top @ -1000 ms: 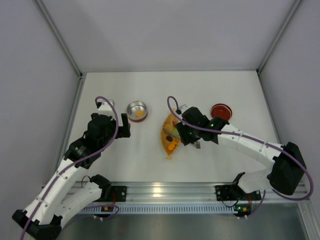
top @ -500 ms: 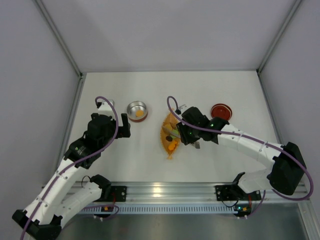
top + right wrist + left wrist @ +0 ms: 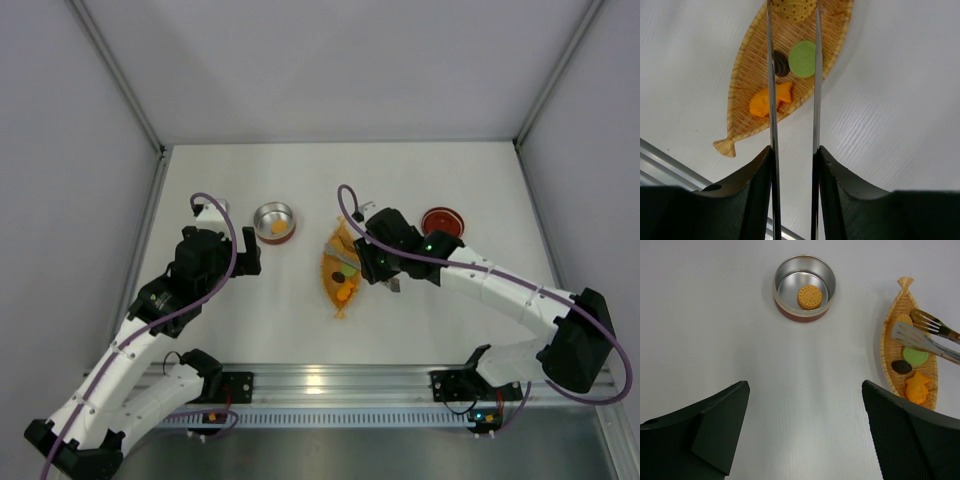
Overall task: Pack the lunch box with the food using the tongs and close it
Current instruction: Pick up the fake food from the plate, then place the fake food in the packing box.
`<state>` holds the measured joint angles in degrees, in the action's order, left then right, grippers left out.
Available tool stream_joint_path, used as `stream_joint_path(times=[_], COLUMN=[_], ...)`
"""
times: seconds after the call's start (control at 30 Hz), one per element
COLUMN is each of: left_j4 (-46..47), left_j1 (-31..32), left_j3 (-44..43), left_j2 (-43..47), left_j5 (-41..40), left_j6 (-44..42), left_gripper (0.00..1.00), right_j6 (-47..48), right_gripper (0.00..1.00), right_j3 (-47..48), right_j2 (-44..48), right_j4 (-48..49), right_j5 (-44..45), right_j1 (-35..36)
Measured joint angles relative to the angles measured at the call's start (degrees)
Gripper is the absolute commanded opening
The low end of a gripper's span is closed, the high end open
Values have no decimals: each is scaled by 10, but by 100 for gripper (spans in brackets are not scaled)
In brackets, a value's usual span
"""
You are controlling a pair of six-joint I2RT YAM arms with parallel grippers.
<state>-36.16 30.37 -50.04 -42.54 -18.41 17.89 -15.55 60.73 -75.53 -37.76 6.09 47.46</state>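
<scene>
The lunch box [image 3: 274,220] stands open at the left centre, and the left wrist view shows one round biscuit [image 3: 810,296] inside the lunch box [image 3: 785,307]. Its red lid [image 3: 441,221] lies at the right. My right gripper [image 3: 793,155] is shut on the tongs [image 3: 816,90], whose tips reach over the orange tray [image 3: 745,85] on either side of a yellow biscuit [image 3: 795,7]. Green [image 3: 803,59], dark brown [image 3: 781,63] and orange [image 3: 771,99] food pieces lie on the tray. My left gripper [image 3: 805,435] hangs open, holding nothing, left of the tray.
White walls with metal posts close in the table [image 3: 450,180] on three sides. The rail with the arm bases [image 3: 330,385] runs along the near edge. The right arm [image 3: 500,290] stretches across the right half of the table.
The right gripper has squeezed the tongs narrower and shifted slightly toward the far end of the tray. The left arm has not moved.
</scene>
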Motion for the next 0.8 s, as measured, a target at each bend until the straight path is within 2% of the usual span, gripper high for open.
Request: stream_joint_path(times=[0.4,0.8], left_j4=[0,0], left_j1=[0,0], left_j3=[0,0], left_j2=[0,-2], left_j5=[0,0], left_j6=[0,0], left_gripper=[99,99], right_j6=[-1,-1], right_gripper=[34,34], right_j3=[99,323], right_j2=[-9,-199], right_j4=[-19,-28], right_j5=[1,-31], right_j1=[0,6])
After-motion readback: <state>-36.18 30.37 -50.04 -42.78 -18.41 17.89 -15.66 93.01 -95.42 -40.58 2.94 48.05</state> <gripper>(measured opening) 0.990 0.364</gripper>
